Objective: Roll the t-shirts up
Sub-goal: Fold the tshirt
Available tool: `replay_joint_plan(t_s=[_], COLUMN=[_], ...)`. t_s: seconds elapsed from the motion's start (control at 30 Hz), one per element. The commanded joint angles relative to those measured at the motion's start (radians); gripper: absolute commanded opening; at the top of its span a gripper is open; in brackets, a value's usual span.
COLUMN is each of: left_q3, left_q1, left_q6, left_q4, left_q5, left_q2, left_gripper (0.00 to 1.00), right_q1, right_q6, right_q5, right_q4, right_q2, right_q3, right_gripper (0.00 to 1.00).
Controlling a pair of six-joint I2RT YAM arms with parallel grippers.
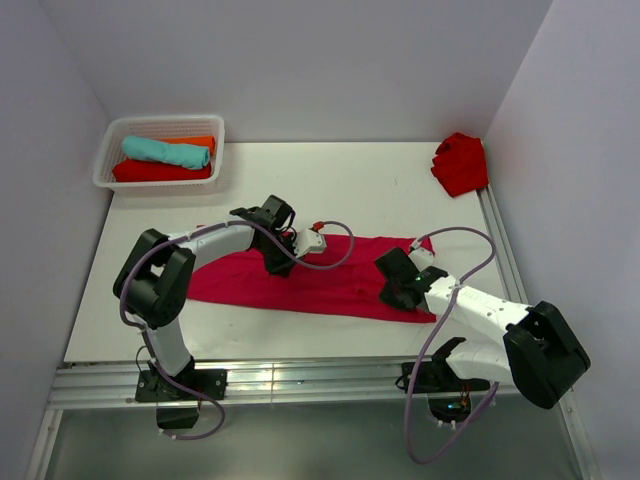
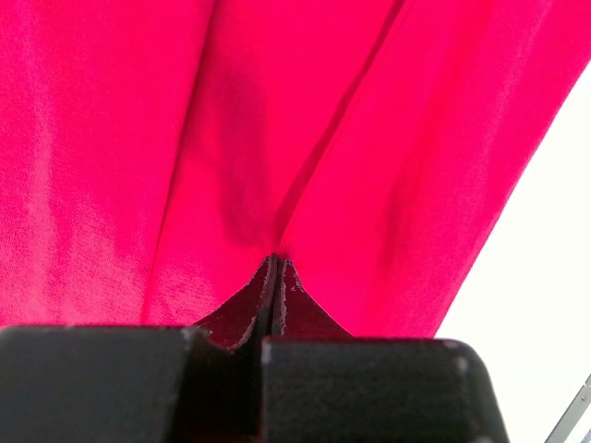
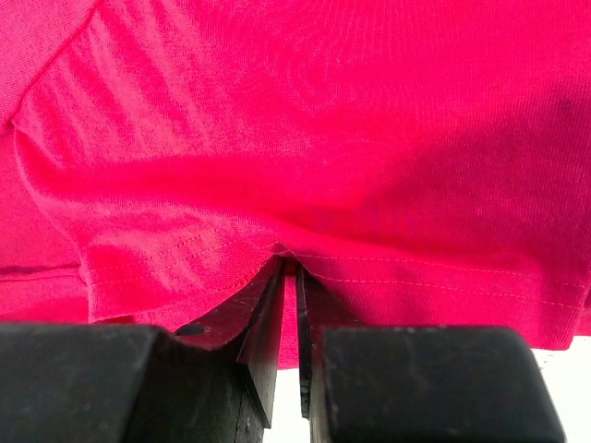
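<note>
A raspberry-crimson t-shirt [image 1: 335, 285] lies on the white table as a long folded strip running left to right. My left gripper [image 1: 279, 264] is down on its upper middle part. In the left wrist view the jaws are pressed together at their tips [image 2: 277, 260], and creases in the cloth [image 2: 277, 138] fan out from the pinch. My right gripper [image 1: 390, 296] is at the strip's right end. There its jaws [image 3: 289, 268] stand almost together on the stitched hem [image 3: 416, 272], with a fold of cloth between them.
A white basket [image 1: 110, 150] at the back left holds rolled tees: teal [image 1: 165, 151], orange [image 1: 200, 142] and scarlet [image 1: 160, 172]. A crumpled scarlet t-shirt [image 1: 460, 163] lies at the back right corner. Walls stand close on the left, right and back.
</note>
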Motion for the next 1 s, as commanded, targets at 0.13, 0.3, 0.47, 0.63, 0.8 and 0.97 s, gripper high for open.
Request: replay_joint_plan(t_s=[0.13, 0.3, 0.47, 0.63, 0.8, 0.97], left_q3=[0.032, 0.03, 0.023, 0.021, 0.019, 0.016], left_q1=[0.017, 0.03, 0.043, 0.05, 0.056, 0.064], left_q6=[-0.006, -0.001, 0.005, 0.005, 0.005, -0.003], left_q4=[-0.013, -0.019, -0.018, -0.018, -0.015, -0.002], left_q5=[-0.003, -0.001, -0.006, -0.009, -0.013, -0.03], left_q2=[-0.058, -0.063, -0.066, -0.06, -0.057, -0.043], left_gripper=[0.0, 0.0, 0.0, 0.0, 0.0, 0.0], right_q1=[-0.014, -0.018, -0.023, -0.025, -0.023, -0.026], right_q6=[0.018, 0.021, 0.025, 0.031, 0.036, 0.039], right_q5=[0.024, 0.027, 0.024, 0.025, 0.028, 0.035], right_q4=[-0.005, -0.016, -0.017, -0.023, -0.03, -0.04], right_q2=[0.027, 0.033, 0.033, 0.032, 0.03, 0.023], right_q3=[-0.022, -0.024, -0.029, -0.026, -0.024, -0.022], right_gripper=[0.18, 0.18, 0.18, 0.19, 0.2, 0.22])
